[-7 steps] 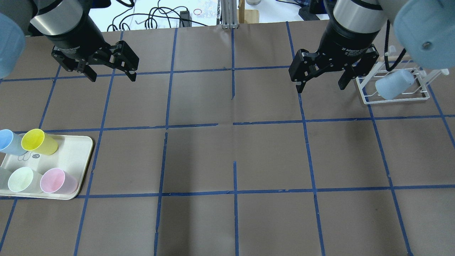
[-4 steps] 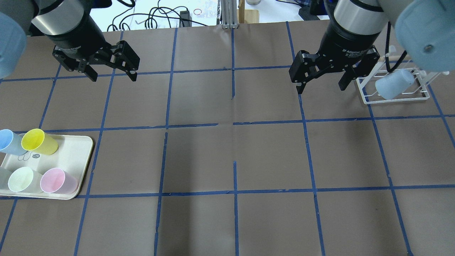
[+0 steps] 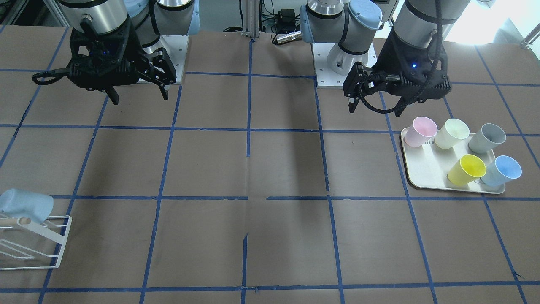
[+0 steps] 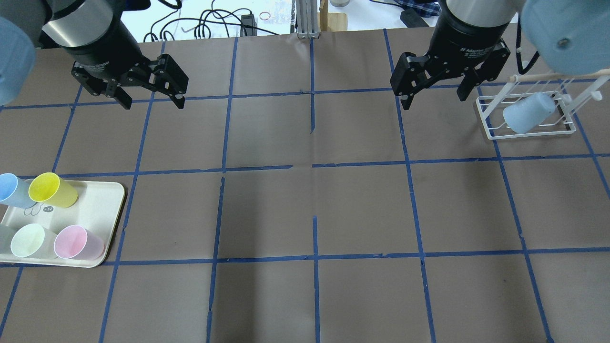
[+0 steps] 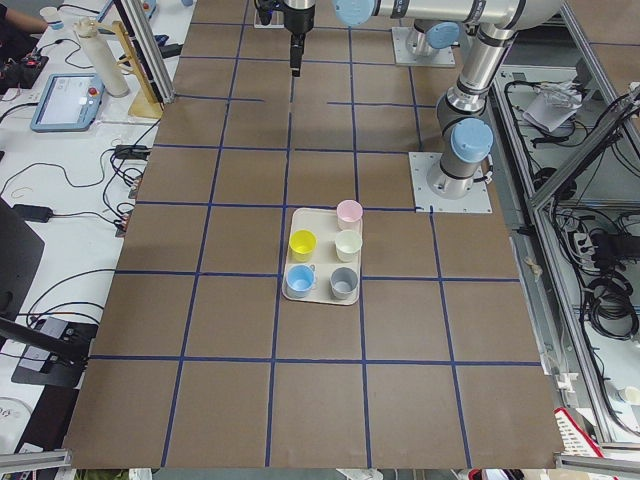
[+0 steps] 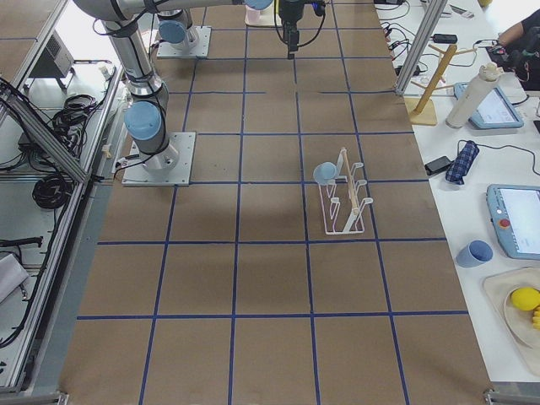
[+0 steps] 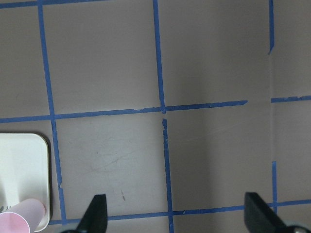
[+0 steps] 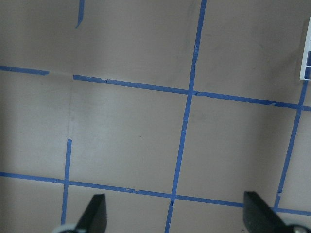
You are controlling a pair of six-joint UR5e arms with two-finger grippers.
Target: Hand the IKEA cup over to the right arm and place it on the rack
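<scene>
One pale sky-blue IKEA cup (image 4: 526, 114) lies tilted on the white wire rack (image 4: 529, 134) at the far right; it also shows in the front view (image 3: 25, 204) on the rack (image 3: 63, 242). A second blue cup (image 4: 10, 189) stands on the cream tray (image 4: 100, 205) at the left. My right gripper (image 4: 433, 101) is open and empty, above the table just left of the rack. My left gripper (image 4: 152, 100) is open and empty, well beyond the tray. In the left wrist view the open fingertips (image 7: 95, 216) frame bare table, with the tray corner (image 7: 24, 170) outside them at the left.
The tray also holds a yellow cup (image 4: 50, 190), a pink cup (image 4: 76, 242), a pale green cup (image 4: 29, 240) and a grey cup (image 3: 487, 137). Brown paper with blue tape lines covers the table. Cables and stands lie beyond the far edge.
My right gripper has drawn back from the rack towards the far edge, still open. The cup stays on the rack. My left gripper has barely moved.
</scene>
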